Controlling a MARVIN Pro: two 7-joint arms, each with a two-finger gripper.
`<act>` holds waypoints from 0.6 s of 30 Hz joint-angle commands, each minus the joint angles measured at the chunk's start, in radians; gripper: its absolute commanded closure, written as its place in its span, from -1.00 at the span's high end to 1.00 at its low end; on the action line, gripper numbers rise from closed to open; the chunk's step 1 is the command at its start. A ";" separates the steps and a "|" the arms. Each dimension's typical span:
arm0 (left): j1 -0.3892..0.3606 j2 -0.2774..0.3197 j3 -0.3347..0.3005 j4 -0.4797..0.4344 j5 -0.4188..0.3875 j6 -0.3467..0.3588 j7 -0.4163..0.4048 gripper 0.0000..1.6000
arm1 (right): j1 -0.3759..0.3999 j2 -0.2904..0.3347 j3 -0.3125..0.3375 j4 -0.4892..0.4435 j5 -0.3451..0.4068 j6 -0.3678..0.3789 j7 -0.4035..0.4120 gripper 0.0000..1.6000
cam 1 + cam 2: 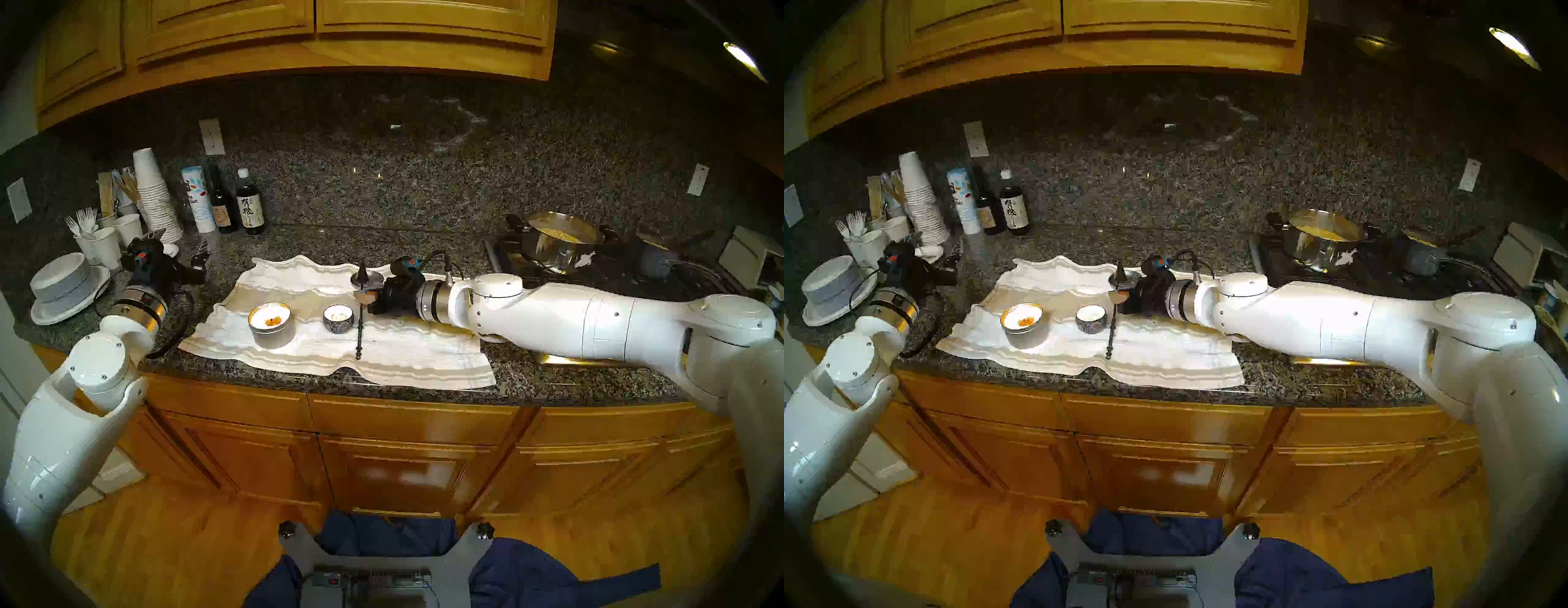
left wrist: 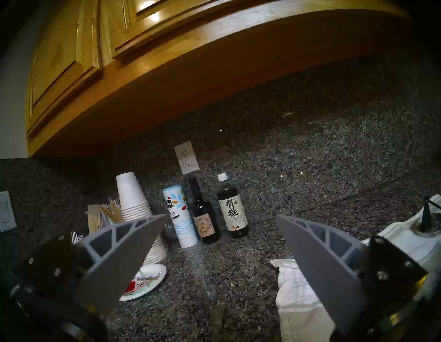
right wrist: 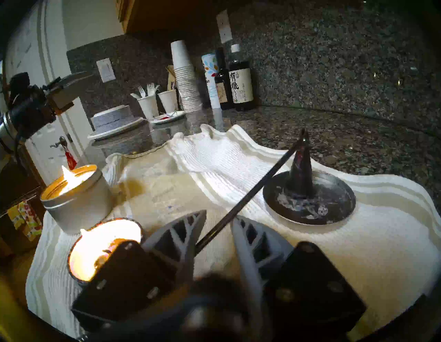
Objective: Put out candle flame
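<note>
A: Two candles sit lit on the white towel [image 1: 297, 344] — a larger one in a plain silver tin [image 1: 270, 324] and, to its right, a smaller one in a dark patterned cup [image 1: 338, 319]. Both flames show in the right wrist view [image 3: 65, 173] [image 3: 83, 232].

B: Snuffer position?

A: The candle snuffer [image 1: 361, 314] is a long black rod with a cone at its far end. The cone [image 3: 301, 164] stands on a small dark dish [image 3: 334, 203] at the back of the towel; the rod runs toward the counter's front edge, just right of the small candle, apart from it.

B: Right gripper?

A: The right gripper [image 1: 365, 297] is level with the rod's upper part. In the right wrist view the rod passes between its two fingers [image 3: 181, 236]; they stand narrowly apart around it. Cannot tell whether the pads actually press the rod.

B: Left gripper?

A: The left gripper [image 2: 220, 218] hovers over the granite counter [image 1: 382, 242] left of the towel, fingers spread wide, nothing between them — it faces the backsplash, where a salt canister [image 2: 180, 215], two dark bottles [image 2: 232, 210] and a stack of paper cups [image 2: 133, 198] stand.

B: Other items?

A: A steel pot [image 1: 560, 242] on the stove at right; stacked paper plates [image 1: 70, 288] at far left.
</note>
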 commanded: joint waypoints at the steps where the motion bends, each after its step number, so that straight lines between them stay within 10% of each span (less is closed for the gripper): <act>1: -0.022 0.009 -0.022 -0.020 0.001 -0.017 -0.002 1.00 | 0.020 0.000 0.012 0.004 -0.002 -0.001 -0.009 -0.39; 18: -0.022 0.010 -0.021 -0.020 0.000 -0.017 -0.001 1.00 | 0.023 0.009 0.026 0.005 0.026 -0.014 0.001 -1.00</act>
